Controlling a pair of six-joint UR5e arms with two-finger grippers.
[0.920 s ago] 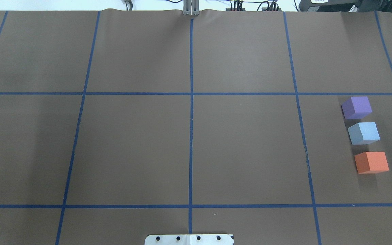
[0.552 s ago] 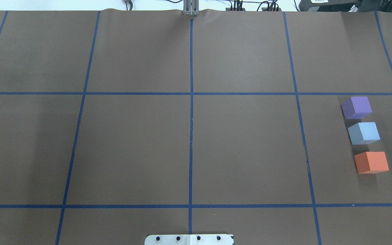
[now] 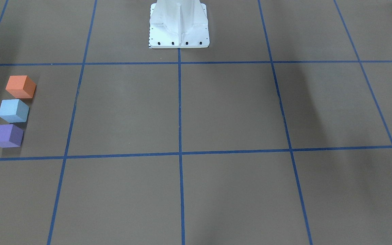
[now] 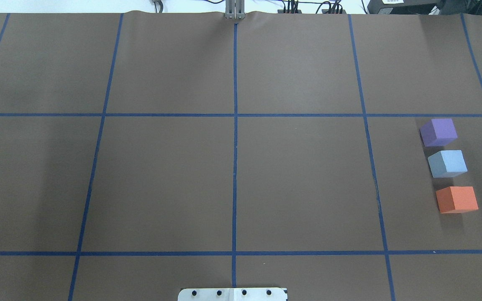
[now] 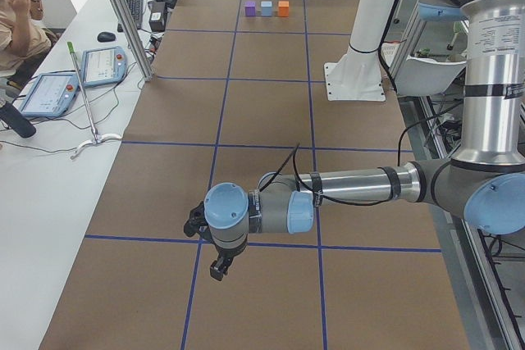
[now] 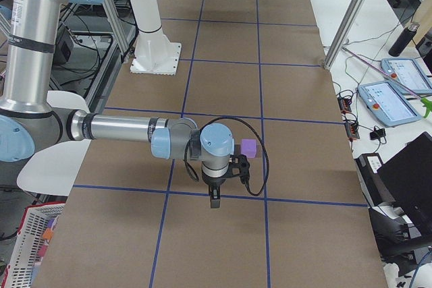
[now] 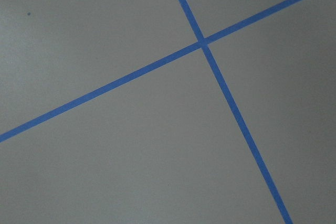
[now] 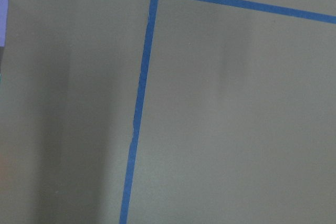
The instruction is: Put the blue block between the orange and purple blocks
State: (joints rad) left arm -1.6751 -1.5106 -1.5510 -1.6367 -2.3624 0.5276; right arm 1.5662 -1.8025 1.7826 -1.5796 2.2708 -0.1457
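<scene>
Three blocks stand in a column near the right edge of the overhead view: purple block (image 4: 438, 132) uppermost, blue block (image 4: 447, 163) between, orange block (image 4: 457, 199) lowest, narrowly apart. Left gripper (image 5: 217, 270) and right gripper (image 6: 213, 200) hang above the brown table (image 4: 299, 179); whether either is wide or narrow I cannot tell

Lighting: even, diffuse, from above; moderately bright. The matte brown table paper (image 4: 299, 175) takes it flat.
Shadows: soft, broad dark bands slant across the paper in the front-facing view. A short, denser one lies beside the orange block (image 4: 456, 199) (on the robot's side of it, seen from overhead).
Focus: overhead, front-facing and both side views sharp.
Wrist views: softer, low in contrast, faintly grainy. The right one is dimmer down its left side.
</scene>
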